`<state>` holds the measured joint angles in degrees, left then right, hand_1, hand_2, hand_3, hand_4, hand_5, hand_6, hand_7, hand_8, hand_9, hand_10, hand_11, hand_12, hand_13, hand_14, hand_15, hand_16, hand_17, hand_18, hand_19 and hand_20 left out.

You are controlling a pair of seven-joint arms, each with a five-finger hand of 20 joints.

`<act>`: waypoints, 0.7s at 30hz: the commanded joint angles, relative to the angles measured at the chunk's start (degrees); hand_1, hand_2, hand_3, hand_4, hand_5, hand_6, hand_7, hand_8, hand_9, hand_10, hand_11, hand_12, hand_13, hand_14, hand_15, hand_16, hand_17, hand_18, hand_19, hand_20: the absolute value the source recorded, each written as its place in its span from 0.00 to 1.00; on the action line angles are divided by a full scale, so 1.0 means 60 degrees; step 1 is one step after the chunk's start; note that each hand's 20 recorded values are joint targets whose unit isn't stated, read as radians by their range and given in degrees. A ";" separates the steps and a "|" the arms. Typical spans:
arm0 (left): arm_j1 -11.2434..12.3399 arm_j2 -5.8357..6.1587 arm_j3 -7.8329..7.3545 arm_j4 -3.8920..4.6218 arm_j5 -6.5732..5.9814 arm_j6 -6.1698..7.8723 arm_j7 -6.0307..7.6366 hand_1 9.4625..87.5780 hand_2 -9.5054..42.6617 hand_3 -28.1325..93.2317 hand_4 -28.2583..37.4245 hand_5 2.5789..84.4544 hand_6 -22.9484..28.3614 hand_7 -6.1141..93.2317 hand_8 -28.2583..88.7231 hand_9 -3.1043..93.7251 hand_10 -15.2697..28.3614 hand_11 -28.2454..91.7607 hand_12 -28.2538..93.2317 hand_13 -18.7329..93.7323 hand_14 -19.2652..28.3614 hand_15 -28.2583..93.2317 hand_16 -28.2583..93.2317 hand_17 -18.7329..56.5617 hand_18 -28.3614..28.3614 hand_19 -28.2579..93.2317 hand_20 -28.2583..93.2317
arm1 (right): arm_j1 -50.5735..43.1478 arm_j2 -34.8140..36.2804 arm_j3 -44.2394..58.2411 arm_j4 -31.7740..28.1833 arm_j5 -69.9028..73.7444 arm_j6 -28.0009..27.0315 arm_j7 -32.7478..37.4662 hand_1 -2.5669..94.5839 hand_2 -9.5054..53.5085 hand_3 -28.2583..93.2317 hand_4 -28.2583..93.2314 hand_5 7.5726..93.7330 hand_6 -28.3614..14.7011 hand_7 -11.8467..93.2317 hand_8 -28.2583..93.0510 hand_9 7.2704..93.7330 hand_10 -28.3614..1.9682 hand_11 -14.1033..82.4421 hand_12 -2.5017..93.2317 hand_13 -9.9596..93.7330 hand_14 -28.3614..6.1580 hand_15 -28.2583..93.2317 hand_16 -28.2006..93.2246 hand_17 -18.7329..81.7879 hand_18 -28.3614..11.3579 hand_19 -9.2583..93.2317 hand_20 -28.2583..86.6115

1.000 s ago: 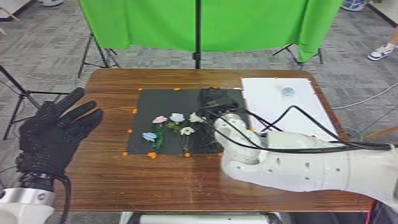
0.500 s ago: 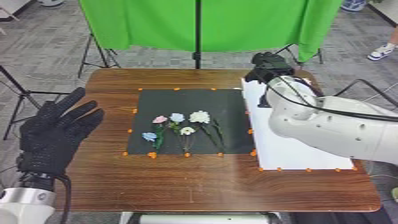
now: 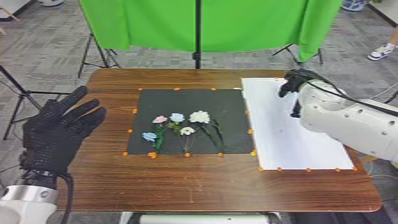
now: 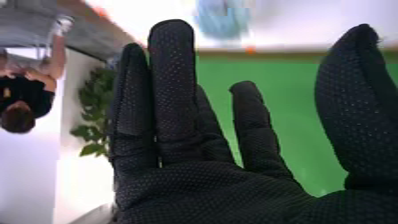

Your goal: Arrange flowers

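The right hand (image 3: 300, 83) is over the far part of the white sheet (image 3: 298, 145). In the wrist view this hand (image 4: 213, 187) is wide open: its fingers are straight, and the thumb stands well apart from them. I cannot tell if it touches the sheet. Beyond its fingertips there is a pale blue thing (image 4: 222, 19), too blurred to name. The left hand (image 3: 51, 137) is beside the table's (image 3: 222, 185) left edge, also open, with the fingers spread. The flowers lie on the black mat (image 3: 187, 100): the blue one (image 3: 149, 136), the pink one (image 3: 160, 119), the light blue one (image 3: 176, 117), the small white one (image 3: 187, 131) and the big white one (image 3: 199, 116).
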<state>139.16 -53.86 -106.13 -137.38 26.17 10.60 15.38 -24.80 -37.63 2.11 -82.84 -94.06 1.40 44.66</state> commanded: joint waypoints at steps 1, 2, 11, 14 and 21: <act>0.0253 -0.0028 0.0030 0.0006 0.0002 -0.0020 0.0257 0.15 0.34 0.86 0.01 0.40 0.64 0.22 0.16 0.36 0.85 0.46 0.32 0.38 1.00 0.65 0.16 0.12 1.00 0.72 0.28 | -0.0331 -0.0054 0.0276 0.0431 -0.0019 -0.0926 -0.0418 0.33 0.00 0.90 0.00 0.26 0.73 0.24 0.13 0.28 0.43 0.18 0.16 0.61 0.46 0.78 0.29 0.49 0.24 1.00 0.24; 0.0243 -0.0038 0.0019 0.0014 0.0006 -0.0051 0.0228 0.15 0.34 0.86 0.01 0.40 0.64 0.22 0.16 0.36 0.85 0.46 0.32 0.38 1.00 0.65 0.16 0.12 1.00 0.72 0.28 | -0.0406 -0.0061 0.0432 0.0481 -0.0060 -0.1244 -0.0513 0.33 0.00 0.90 0.00 0.26 0.74 0.24 0.13 0.28 0.44 0.18 0.16 0.61 0.47 0.78 0.29 0.49 0.24 1.00 0.24; 0.0322 -0.0029 0.0058 -0.0011 -0.0020 -0.0001 0.0422 0.15 0.34 0.86 0.01 0.40 0.64 0.22 0.16 0.36 0.85 0.46 0.32 0.38 1.00 0.65 0.15 0.12 1.00 0.72 0.28 | 0.0148 -0.0196 -0.0730 0.0806 -0.0773 -0.0411 -0.0587 0.38 0.00 0.90 0.00 0.32 0.73 0.25 0.12 0.37 0.62 0.20 0.15 0.66 0.52 0.74 0.29 0.50 0.24 0.98 0.23; 0.0369 0.0019 0.0103 -0.0014 -0.0060 0.0031 0.0530 0.15 0.34 0.86 0.01 0.40 0.64 0.22 0.16 0.36 0.85 0.46 0.32 0.38 1.00 0.65 0.15 0.12 1.00 0.72 0.28 | 0.0386 -0.0269 -0.1580 0.0874 -0.1021 0.1013 -0.0249 0.45 0.00 0.88 0.00 0.50 0.74 0.28 0.12 0.60 0.70 0.26 0.16 0.76 0.67 0.68 0.34 0.54 0.31 0.97 0.23; 0.0352 -0.0101 0.0113 -0.0015 -0.0010 0.0020 0.0413 0.15 0.34 0.85 0.01 0.40 0.64 0.22 0.16 0.36 0.85 0.46 0.32 0.38 1.00 0.65 0.15 0.12 1.00 0.72 0.28 | 0.0391 -0.0156 -0.2352 0.0904 -0.1701 0.2490 -0.0198 0.62 0.00 0.76 0.00 0.83 0.79 0.38 0.22 0.98 0.81 0.23 0.35 0.89 0.83 0.61 0.47 0.61 0.38 0.99 0.27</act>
<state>140.53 -53.86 -105.82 -137.45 26.08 10.63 18.14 -21.51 -39.19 -9.73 -77.51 -100.56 13.59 43.00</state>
